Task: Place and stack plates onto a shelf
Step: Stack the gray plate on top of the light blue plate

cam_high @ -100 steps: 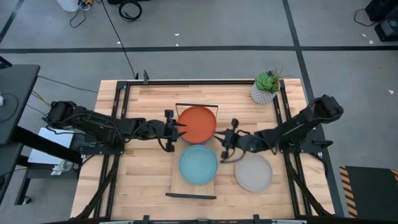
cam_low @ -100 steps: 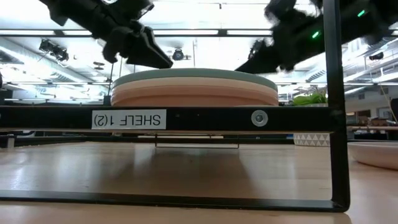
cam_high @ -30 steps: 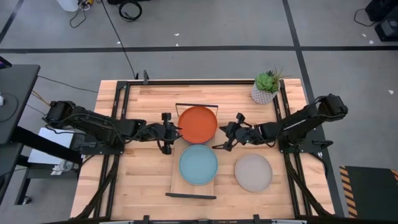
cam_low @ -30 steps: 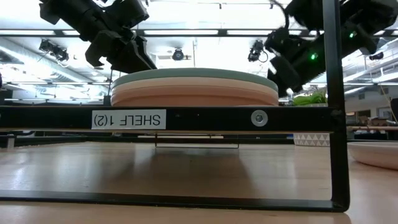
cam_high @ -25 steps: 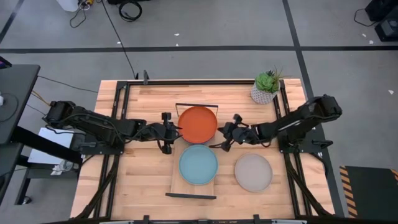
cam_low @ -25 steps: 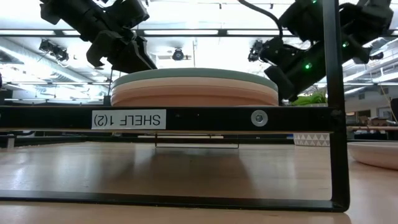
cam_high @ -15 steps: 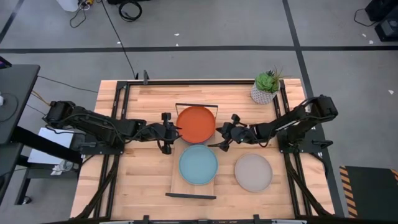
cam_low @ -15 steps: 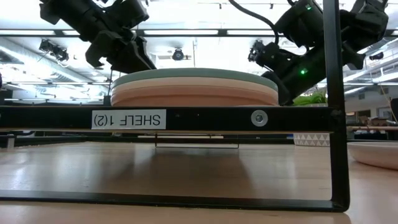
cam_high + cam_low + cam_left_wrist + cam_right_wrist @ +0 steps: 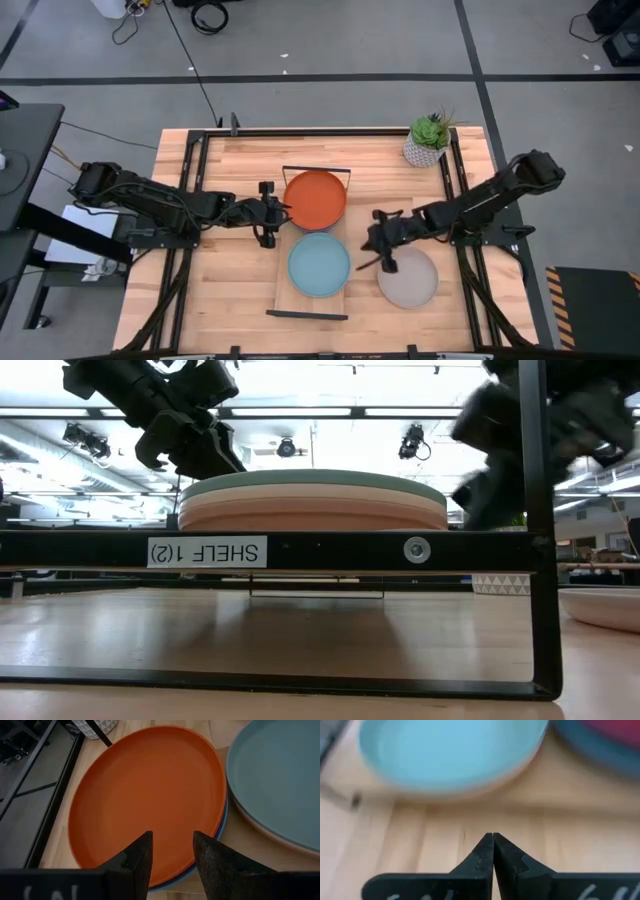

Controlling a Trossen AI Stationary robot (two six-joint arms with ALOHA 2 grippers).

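The shelf (image 9: 283,298) lies in the middle of the table with two stacks on it. An orange plate (image 9: 316,200) tops the far stack, over a blue plate (image 9: 220,824). A light teal plate (image 9: 319,264) tops the near stack (image 9: 312,505), over pinkish plates. A grey plate (image 9: 408,279) lies flat on the tabletop to the right of the shelf. My left gripper (image 9: 277,212) is open and hovers at the orange plate's (image 9: 150,795) left rim. My right gripper (image 9: 374,250) is shut, between the teal plate (image 9: 450,755) and the grey plate, over bare wood.
A potted plant (image 9: 428,140) stands at the table's far right corner. Black frame rails (image 9: 190,200) run along the table's left and right sides. The shelf's black wire rail (image 9: 530,530) rises at its far end. Bare wood lies left of the shelf.
My right gripper has drawn back from beside the orange plate's right rim and swung toward the near edge. It now sits between the teal plate and the grey plate. The plates stay where they were.
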